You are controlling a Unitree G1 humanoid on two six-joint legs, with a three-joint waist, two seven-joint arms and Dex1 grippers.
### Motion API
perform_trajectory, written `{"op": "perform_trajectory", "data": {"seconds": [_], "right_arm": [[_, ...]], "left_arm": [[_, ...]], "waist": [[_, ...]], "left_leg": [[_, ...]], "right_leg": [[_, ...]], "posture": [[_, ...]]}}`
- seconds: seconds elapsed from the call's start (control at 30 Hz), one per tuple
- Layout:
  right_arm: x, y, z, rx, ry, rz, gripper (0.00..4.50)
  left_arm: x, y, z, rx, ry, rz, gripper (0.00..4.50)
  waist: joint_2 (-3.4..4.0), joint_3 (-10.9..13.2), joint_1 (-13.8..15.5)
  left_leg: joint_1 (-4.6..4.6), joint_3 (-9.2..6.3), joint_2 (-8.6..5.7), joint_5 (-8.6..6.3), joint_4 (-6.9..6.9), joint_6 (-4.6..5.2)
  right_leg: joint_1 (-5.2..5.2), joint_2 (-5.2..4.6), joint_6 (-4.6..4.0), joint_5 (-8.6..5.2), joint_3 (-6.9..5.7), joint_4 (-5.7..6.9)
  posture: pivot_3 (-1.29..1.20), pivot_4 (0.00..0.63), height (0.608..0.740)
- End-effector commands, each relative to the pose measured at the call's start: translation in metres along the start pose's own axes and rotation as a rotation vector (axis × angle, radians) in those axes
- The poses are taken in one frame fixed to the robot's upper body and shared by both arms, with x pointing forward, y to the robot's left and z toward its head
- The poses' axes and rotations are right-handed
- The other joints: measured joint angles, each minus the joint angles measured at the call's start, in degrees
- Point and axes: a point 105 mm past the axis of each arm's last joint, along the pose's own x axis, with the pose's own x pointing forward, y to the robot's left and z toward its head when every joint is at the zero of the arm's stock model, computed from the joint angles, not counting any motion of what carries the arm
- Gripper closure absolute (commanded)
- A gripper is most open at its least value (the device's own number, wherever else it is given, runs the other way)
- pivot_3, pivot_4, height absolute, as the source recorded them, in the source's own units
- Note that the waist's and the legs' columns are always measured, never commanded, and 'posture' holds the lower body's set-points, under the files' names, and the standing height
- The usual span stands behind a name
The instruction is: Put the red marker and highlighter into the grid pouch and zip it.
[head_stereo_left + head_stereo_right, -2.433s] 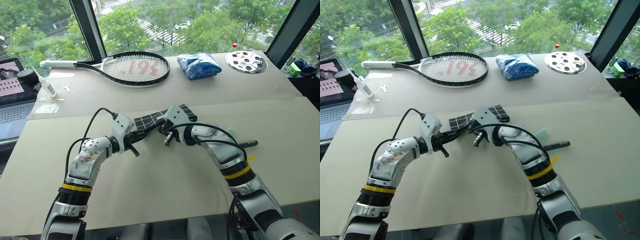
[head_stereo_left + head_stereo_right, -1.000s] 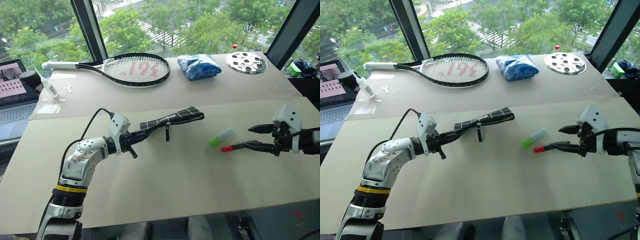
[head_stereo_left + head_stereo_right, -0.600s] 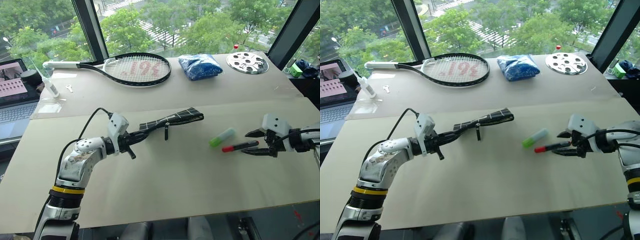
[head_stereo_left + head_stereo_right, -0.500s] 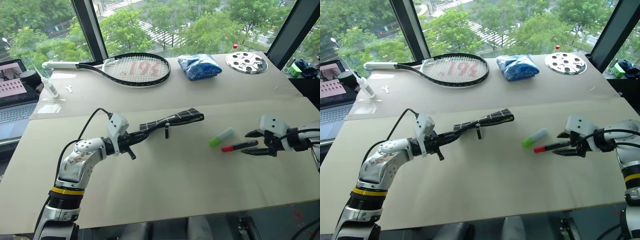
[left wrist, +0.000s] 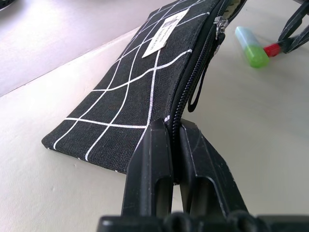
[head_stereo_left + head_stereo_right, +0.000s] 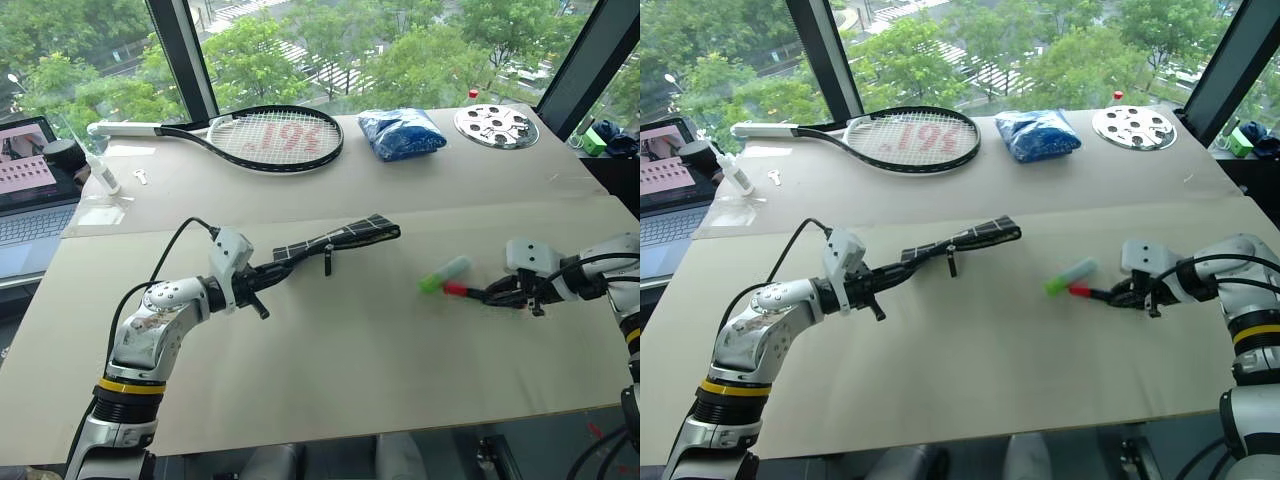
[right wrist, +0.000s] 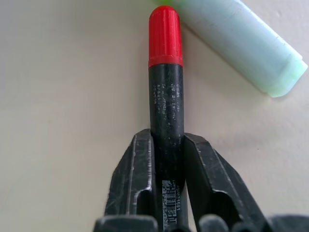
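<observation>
A pale worktop (image 6: 330,400) stands before tall windows, with a tennis racket (image 6: 260,137) and a blue plastic bag (image 6: 400,132) near the glass. Taking the highlighter (image 6: 443,273) as landmark: the red marker (image 7: 165,87) lies just beside it, red cap at its green end, black barrel clamped between the right gripper (image 7: 166,164) fingers. Well to the highlighter's left, the left gripper (image 5: 173,145) is pinched shut on the zipper edge of the grid pouch (image 5: 145,92), lifted off the worktop.
</observation>
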Motion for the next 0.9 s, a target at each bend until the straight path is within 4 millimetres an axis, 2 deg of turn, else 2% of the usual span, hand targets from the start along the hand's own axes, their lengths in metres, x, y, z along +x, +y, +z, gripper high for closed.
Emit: {"op": "perform_trajectory", "data": {"seconds": [0.03, 0.1, 0.2, 0.27, 0.33, 0.53, 0.7, 0.8, 0.9], "right_arm": [[-0.009, 0.005, -0.002, 0.014, -0.009, 0.016, 4.06], [-0.013, 0.007, 0.000, 0.014, -0.026, 0.017, 4.06], [-0.026, 0.007, 0.014, -0.008, -0.069, -0.007, 4.06], [-0.039, 0.020, 0.031, -0.082, -0.109, 0.039, 4.06], [-0.047, 0.024, 0.049, -0.158, -0.125, 0.039, 4.06], [-0.036, 0.003, 0.105, -0.369, -0.127, -0.164, 4.06], [-0.023, 0.003, 0.143, -0.483, -0.130, -0.243, 4.06], [-0.017, -0.006, 0.159, -0.490, -0.119, -0.328, 4.06], [-0.015, 0.001, 0.167, -0.499, -0.126, -0.319, 4.06]], "left_arm": [[-0.002, -0.001, 0.013, 0.031, -0.042, -0.002, 4.50], [0.000, -0.001, 0.013, 0.032, -0.042, -0.006, 4.50], [0.001, -0.002, 0.013, 0.031, -0.042, -0.016, 4.50], [0.002, -0.003, 0.013, 0.032, -0.039, -0.025, 4.50], [0.003, -0.003, 0.012, 0.032, -0.036, -0.030, 4.50], [0.008, -0.004, 0.012, 0.033, -0.033, -0.047, 4.50], [0.011, -0.006, 0.012, 0.036, -0.033, -0.058, 4.50], [0.013, -0.007, 0.012, 0.041, -0.032, -0.065, 4.50], [0.015, -0.009, 0.012, 0.045, -0.030, -0.071, 4.50]], "waist": [[0.00, 0.0, 0.0], [0.00, 0.0, 0.1], [0.00, 0.0, 0.1], [0.05, 0.0, 0.1], [0.07, 0.0, 0.1], [0.05, 0.0, -0.2], [0.05, 0.0, 0.4], [0.05, 0.0, 0.4], [0.05, 0.0, 0.5]], "left_leg": [[0.00, 0.00, 0.01, 0.00, 0.00, 0.00], [0.00, -0.01, 0.00, 0.00, -0.01, 0.00], [-0.02, -0.03, 0.00, 0.00, 0.00, 0.00], [-0.05, -0.03, 0.01, 0.00, 0.00, 0.00], [-0.06, -0.03, 0.07, 0.00, 0.00, 0.00], [0.09, 0.14, 0.44, -0.02, -0.01, 0.01], [0.06, 0.36, 0.68, -0.03, 0.00, -0.04], [-0.01, 0.33, 0.71, -0.05, 0.01, -0.07], [-0.06, 0.31, 0.70, -0.05, 0.02, -0.07]], "right_leg": [[0.00, 0.00, 0.00, 0.00, 0.00, 0.00], [-0.01, 0.00, 0.00, 0.00, -0.01, 0.00], [-0.01, 0.00, 0.00, 0.00, -0.01, 0.00], [-0.05, -0.01, 0.00, 0.00, 0.00, 0.00], [-0.06, -0.01, 0.00, 0.00, 0.00, 0.02], [-0.01, 0.12, -0.11, 0.14, -0.01, 0.00], [-0.04, 0.48, -0.27, 0.31, 0.00, 0.01], [-0.09, 0.55, -0.34, 0.40, -0.04, -0.01], [-0.10, 0.55, -0.34, 0.42, -0.03, -0.04]], "posture": [[0.00, 0.150, 0.740], [0.00, 0.150, 0.740], [0.00, 0.150, 0.740], [0.00, 0.150, 0.740], [0.00, 0.150, 0.740], [0.00, 0.150, 0.740], [0.00, 0.150, 0.740], [0.00, 0.150, 0.740], [0.00, 0.150, 0.740]]}}
